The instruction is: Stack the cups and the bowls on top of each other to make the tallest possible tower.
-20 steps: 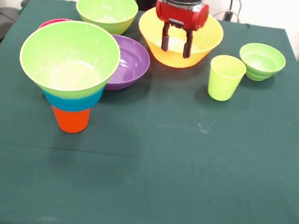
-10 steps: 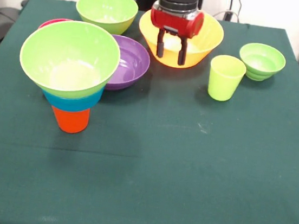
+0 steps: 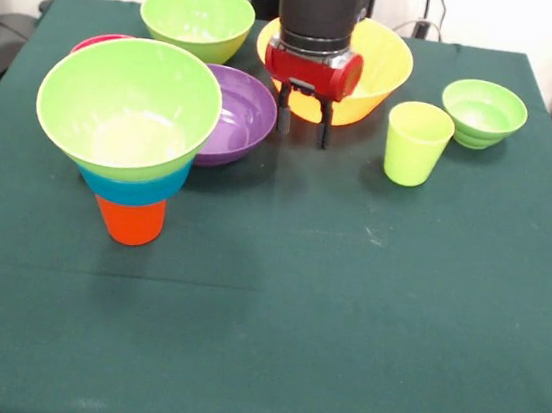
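Observation:
The tower (image 3: 131,118) stands at the left: an orange cup (image 3: 130,220) at the bottom, a blue bowl (image 3: 129,189) on it, and a wide lime green bowl (image 3: 127,103) on top. The yellow bowl (image 3: 382,66) sits at the back middle, partly hidden by the arm. My gripper (image 3: 303,131) is open and empty, with its fingers hanging just in front of the yellow bowl's near rim, right of the purple bowl (image 3: 239,113). A lime green cup (image 3: 416,143) stands to the gripper's right.
A lime green bowl (image 3: 196,17) sits at the back left and a small lime green bowl (image 3: 483,112) at the back right. A magenta or red rim (image 3: 95,41) peeks out behind the tower. The green cloth (image 3: 323,313) covers the table.
The gripper has moved from above the yellow bowl's inside toward the camera and a little left, to in front of its near rim. It stays open. Nothing else has moved.

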You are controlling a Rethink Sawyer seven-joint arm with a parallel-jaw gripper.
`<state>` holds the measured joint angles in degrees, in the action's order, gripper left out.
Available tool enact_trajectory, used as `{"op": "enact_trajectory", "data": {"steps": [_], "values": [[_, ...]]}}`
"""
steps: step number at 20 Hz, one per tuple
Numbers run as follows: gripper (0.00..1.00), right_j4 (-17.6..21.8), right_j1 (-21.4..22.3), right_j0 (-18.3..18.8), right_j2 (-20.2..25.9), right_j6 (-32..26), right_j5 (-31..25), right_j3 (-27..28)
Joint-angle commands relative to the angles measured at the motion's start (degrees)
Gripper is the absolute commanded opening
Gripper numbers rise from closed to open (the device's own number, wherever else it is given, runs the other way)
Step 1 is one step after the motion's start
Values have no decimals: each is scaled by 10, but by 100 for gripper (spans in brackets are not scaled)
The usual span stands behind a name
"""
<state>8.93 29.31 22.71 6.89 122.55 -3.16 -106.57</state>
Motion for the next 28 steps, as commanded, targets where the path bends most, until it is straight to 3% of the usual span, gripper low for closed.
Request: {"op": "enact_trajectory", "data": {"steps": [1, 28], "values": [[100, -8, -12, -7, 15, 35, -54, 32], [100, -36, 29, -26, 4, 63, -79, 6]]}}
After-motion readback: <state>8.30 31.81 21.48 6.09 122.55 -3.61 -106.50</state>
